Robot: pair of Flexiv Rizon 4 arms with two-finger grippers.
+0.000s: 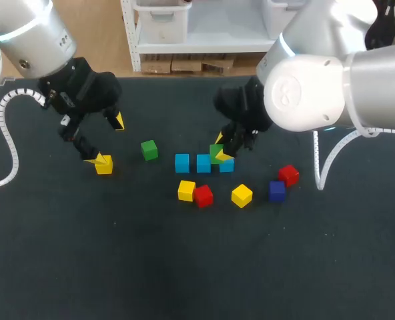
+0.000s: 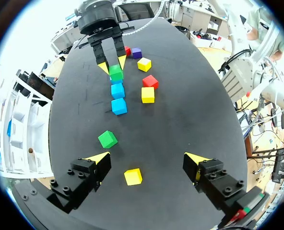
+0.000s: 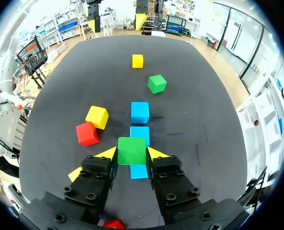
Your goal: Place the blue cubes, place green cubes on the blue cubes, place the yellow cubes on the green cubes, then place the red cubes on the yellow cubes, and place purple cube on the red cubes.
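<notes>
Green cube (image 3: 132, 149), clamped in the right gripper (image 3: 132, 154) above blue cubes (image 3: 139, 112), could topple if released seemingly off-centre; left gripper (image 2: 147, 158) is held open.

Three blue cubes (image 1: 203, 163) lie in a row, a green cube (image 1: 216, 153) level over one end cube.

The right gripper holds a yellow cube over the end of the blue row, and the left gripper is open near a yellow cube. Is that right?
Not quite. The right gripper holds a green cube, not a yellow one; the right wrist view shows it gripped above the end blue cube. The left gripper is indeed open near a yellow cube.
</notes>
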